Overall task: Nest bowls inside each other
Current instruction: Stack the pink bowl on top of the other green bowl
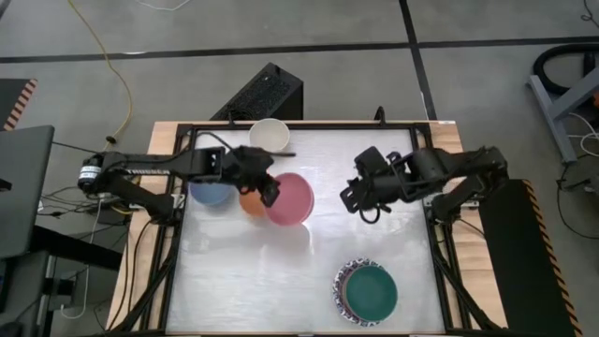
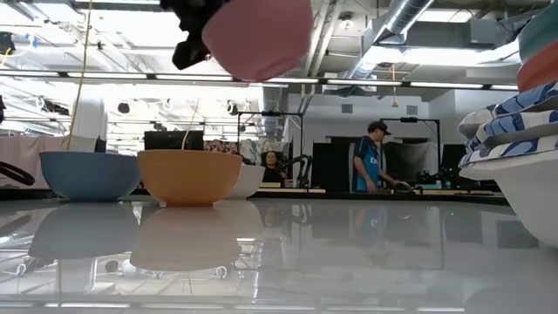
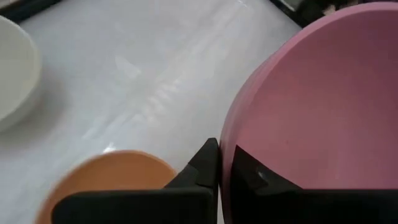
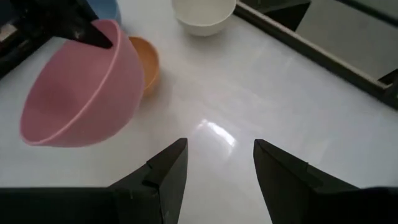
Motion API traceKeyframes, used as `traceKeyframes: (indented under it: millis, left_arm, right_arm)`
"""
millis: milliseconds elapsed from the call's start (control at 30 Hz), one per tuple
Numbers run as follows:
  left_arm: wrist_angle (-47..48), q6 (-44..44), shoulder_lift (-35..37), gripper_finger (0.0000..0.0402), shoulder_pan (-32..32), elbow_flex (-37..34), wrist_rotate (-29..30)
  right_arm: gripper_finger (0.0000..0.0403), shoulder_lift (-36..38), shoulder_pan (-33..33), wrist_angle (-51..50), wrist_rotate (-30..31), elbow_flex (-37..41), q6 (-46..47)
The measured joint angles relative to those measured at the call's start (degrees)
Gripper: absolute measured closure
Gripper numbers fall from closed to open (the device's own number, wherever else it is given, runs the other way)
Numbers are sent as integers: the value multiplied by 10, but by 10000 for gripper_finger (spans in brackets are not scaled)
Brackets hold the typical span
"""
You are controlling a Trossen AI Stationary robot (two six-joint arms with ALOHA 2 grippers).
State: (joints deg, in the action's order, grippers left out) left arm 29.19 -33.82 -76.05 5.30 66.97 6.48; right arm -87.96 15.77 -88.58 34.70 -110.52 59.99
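My end effector [image 3: 219, 171] is clamped on the rim of the pink bowl [image 3: 323, 112]: one dark finger [image 3: 202, 165] sits on the outside of the wall, the other [image 3: 255, 177] lies against the inside. The bowl fills most of my view, tilted so I look into its hollow. Beside my outer finger, lower down, is the orange bowl [image 3: 106, 177] on the pale glossy bench [image 3: 149, 68]. Well apart from it, a cream-white bowl [image 3: 15, 74] shows partly at the edge.
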Motion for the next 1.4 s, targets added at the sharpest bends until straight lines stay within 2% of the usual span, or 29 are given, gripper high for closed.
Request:
traceKeyframes:
  millis: [233,367,500,633,800,1033,1400]
  left_arm:
    - [-6,-37,-33,401,29,1,22]
    - [1,-62,-84,401,25,36,27]
    - [10,-58,-144,401,20,103,29]
    - [81,-24,-206,401,17,193,50]
    - [143,13,-255,401,17,282,85]
    - [139,17,-263,401,29,311,89]
    - [136,26,-263,401,33,317,91]
  right_arm:
    - [198,0,-56,1,-1,0,-92]
    - [198,0,-90,25,-7,0,-136]
    - [198,0,-119,47,-43,0,-151]
    - [198,-1,-142,48,-95,0,-149]
    - [198,-4,-147,44,-106,0,-146]
    - [198,-6,-122,45,-101,25,-103]
    - [198,-6,-123,79,-81,84,-74]
